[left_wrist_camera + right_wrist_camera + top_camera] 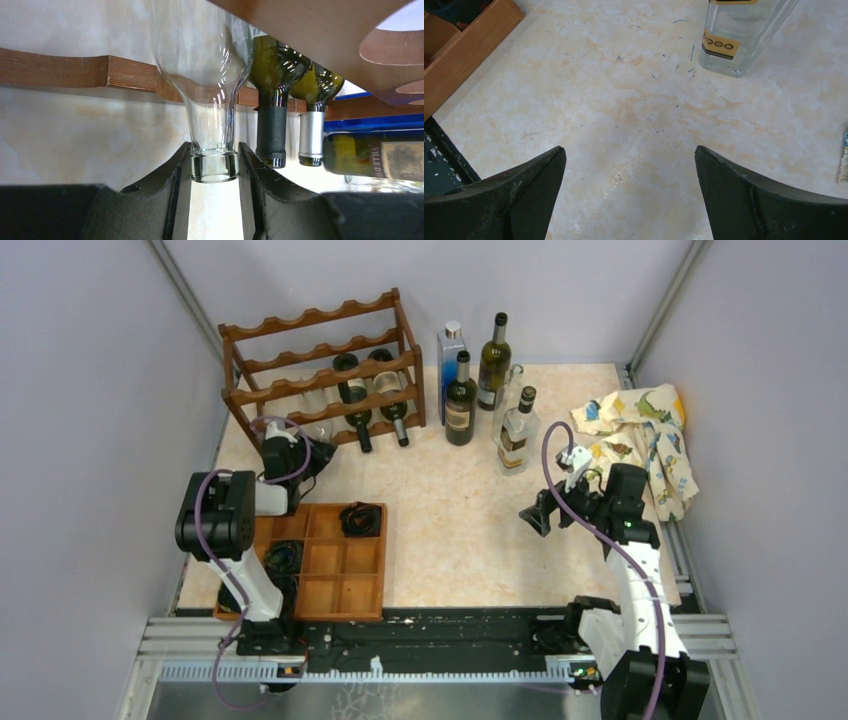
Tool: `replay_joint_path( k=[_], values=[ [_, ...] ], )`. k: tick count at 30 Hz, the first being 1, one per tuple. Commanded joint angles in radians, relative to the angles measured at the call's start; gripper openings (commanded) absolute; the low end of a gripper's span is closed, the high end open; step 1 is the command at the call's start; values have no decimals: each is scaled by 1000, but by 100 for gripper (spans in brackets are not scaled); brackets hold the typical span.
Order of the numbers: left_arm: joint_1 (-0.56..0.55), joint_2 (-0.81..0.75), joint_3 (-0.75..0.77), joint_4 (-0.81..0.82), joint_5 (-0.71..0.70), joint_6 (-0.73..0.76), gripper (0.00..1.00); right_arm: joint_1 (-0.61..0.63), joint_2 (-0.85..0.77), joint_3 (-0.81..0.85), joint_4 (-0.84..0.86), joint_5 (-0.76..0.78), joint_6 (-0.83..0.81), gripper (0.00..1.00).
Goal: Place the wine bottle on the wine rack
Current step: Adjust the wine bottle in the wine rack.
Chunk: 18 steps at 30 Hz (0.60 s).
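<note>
The wine bottle [207, 65] is clear glass and lies in the bottom tier of the dark reddish-brown wine rack [320, 360], its neck over the scalloped front rail [75, 72]. My left gripper [214, 165] is shut on the bottle's mouth, a finger pressed on each side of the lip. From above, the left gripper [298, 445] sits at the rack's front left corner. My right gripper [535, 515] hangs open over the bare tabletop, nothing between its fingers [524, 190].
Two dark green bottles [352, 400] [388, 395] lie in the rack beside the clear one. Several bottles [460, 400] stand right of the rack. A patterned cloth [645, 435] lies at the far right. A flat wooden compartment tray [335, 590] sits near the left arm.
</note>
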Motion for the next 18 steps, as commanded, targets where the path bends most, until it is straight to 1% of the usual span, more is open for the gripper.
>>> replay_joint_path(
  k=[1,8,10,11,13,17,18],
  values=[
    [-9,-10,42,-75,-130,145,5,-8,1,14,21,-30,-11,98],
    [-10,-29,14,-113,-174,174,5,-8,2,14,20,-28,-11,98],
    [-10,-23,31,-133,-159,185,5,-8,4,14,22,-29,-10,98],
    [-35,-19,45,-156,-157,190,5,-8,4,14,22,-30,-10,98],
    [-40,-14,66,-182,-156,199,5,-9,2,14,20,-30,-9,98],
    [-41,-18,71,-241,-180,176,5,-8,1,14,22,-29,-10,98],
    [-40,-16,70,-252,-205,165,5,-8,1,14,22,-29,-11,98]
  ],
)
